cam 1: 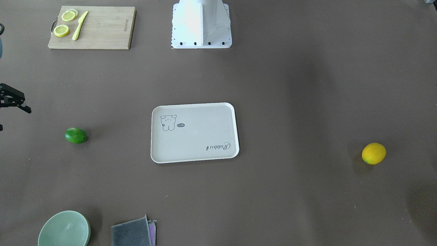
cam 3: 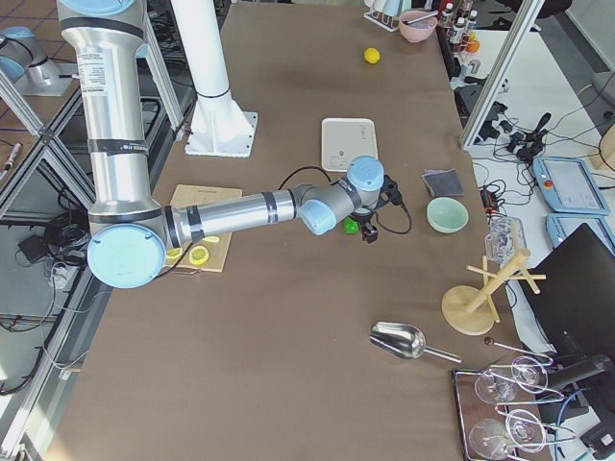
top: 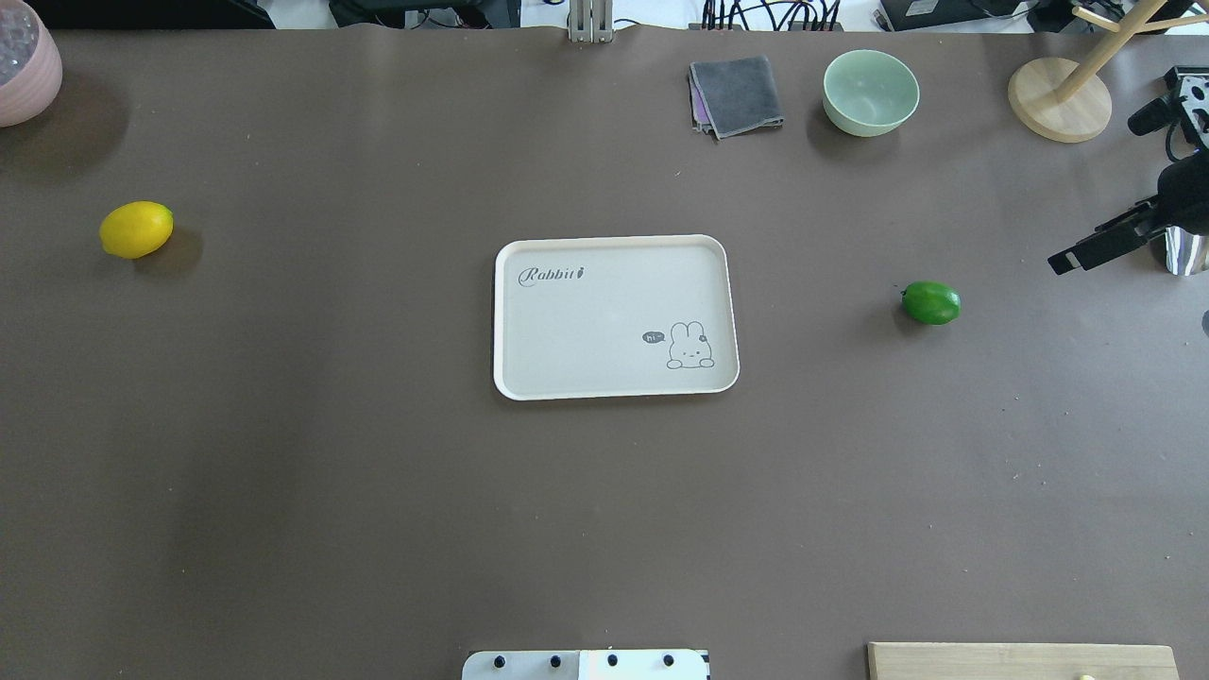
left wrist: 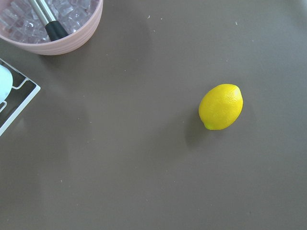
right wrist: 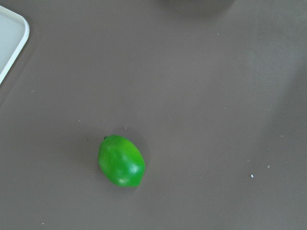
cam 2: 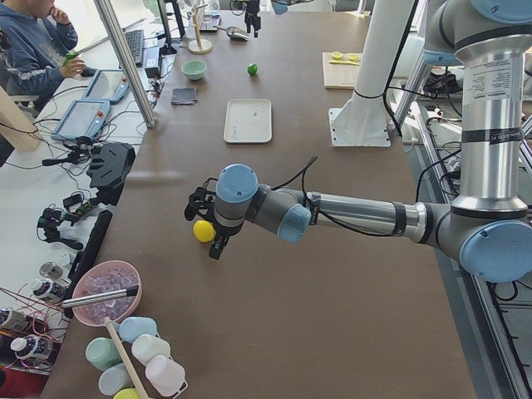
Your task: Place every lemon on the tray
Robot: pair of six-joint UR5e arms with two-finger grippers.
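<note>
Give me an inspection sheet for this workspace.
Surface: brown table cover, faintly creased.
Job's things: yellow lemon and green lemon lie on it, either side of the tray; tray holds nothing.
Clutter: cutting board with lemon slices and knife; green bowl; grey cloth; pink ice bowl; wooden rack.
Hands: left hand by yellow lemon, right hand near green lemon; neither holds anything; both open.
Cables: cable loop behind the left hand; more cables past the table's far edge.
Surroundings: operator seated beside the table.
</note>
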